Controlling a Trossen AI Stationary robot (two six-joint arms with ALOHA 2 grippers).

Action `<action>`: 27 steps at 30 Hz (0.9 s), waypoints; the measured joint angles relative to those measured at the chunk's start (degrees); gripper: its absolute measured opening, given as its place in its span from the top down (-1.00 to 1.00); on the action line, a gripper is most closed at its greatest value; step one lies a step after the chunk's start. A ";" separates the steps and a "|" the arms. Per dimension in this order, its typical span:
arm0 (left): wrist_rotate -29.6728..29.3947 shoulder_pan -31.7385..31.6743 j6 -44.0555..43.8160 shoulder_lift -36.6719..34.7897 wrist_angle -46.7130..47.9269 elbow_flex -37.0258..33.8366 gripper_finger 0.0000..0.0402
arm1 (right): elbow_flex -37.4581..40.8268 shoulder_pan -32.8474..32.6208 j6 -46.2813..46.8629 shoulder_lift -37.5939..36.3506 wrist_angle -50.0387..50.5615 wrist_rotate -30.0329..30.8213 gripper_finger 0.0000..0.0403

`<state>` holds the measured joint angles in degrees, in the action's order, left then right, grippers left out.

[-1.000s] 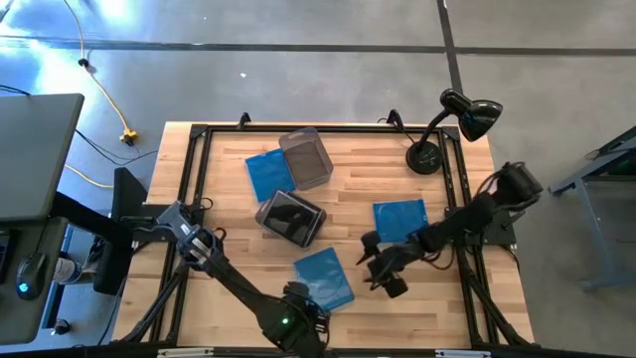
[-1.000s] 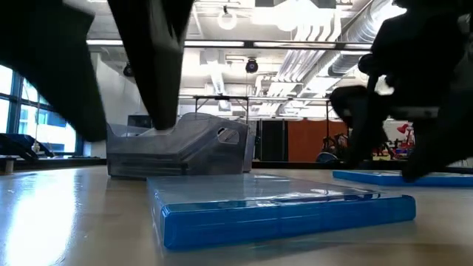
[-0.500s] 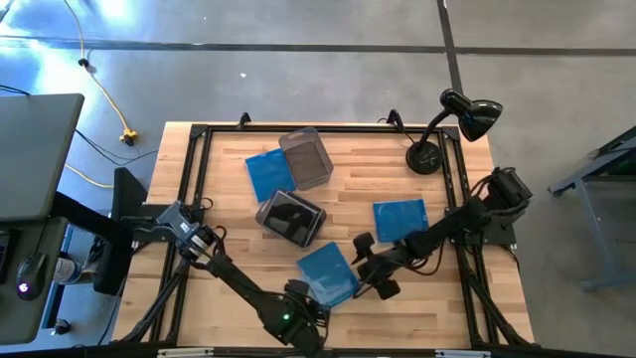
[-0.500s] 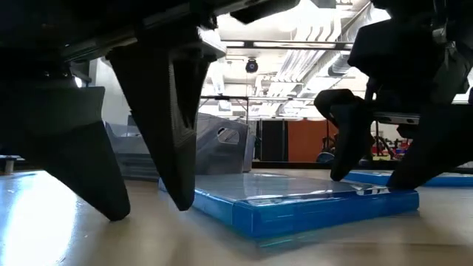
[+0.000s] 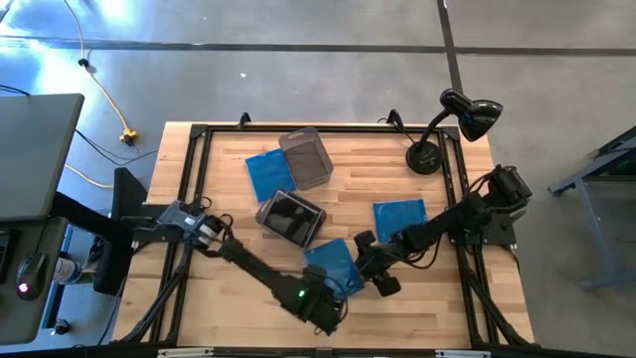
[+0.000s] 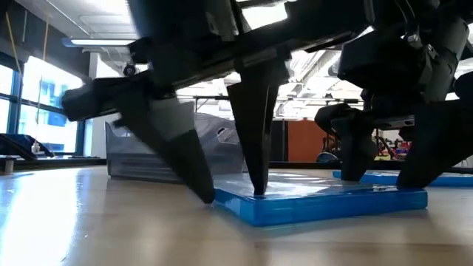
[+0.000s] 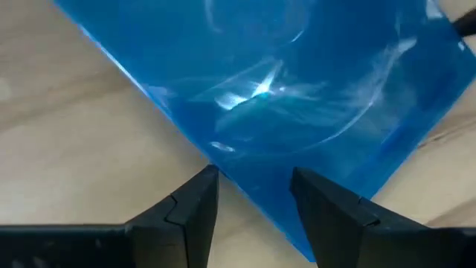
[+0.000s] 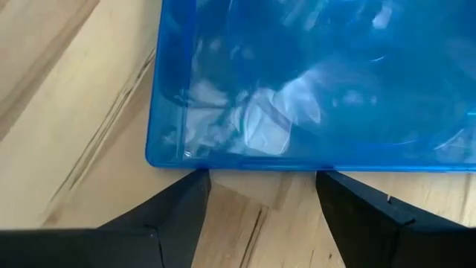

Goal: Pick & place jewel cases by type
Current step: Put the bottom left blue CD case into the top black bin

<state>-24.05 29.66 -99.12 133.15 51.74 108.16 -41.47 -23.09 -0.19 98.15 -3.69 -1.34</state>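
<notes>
Both arms close on a blue jewel case (image 5: 333, 267) lying flat just front-right of the smoky tub (image 5: 290, 217): left gripper (image 5: 323, 298) and right gripper (image 5: 370, 268), jaws parted and empty, should straddle opposite edges squarely before squeezing.

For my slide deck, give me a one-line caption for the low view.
Both open grippers, left gripper and right gripper, flank a translucent blue plastic jewel case lying flat on the wooden table.
</notes>
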 joint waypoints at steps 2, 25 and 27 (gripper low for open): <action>1.33 -0.89 3.59 -0.09 -0.61 -0.04 0.14 | 0.02 -0.15 0.07 -0.04 0.05 -0.18 -0.23; 5.21 -2.90 11.58 0.15 -10.67 -0.17 0.14 | -0.28 -7.02 2.36 -0.92 8.27 6.95 -0.23; 4.82 -2.92 11.89 0.30 -10.43 0.52 0.14 | -0.28 -7.15 2.55 -0.92 8.42 6.43 -0.23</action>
<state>-19.23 26.74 -87.23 133.44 41.31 108.68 -41.75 -30.24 2.36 97.23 4.72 5.09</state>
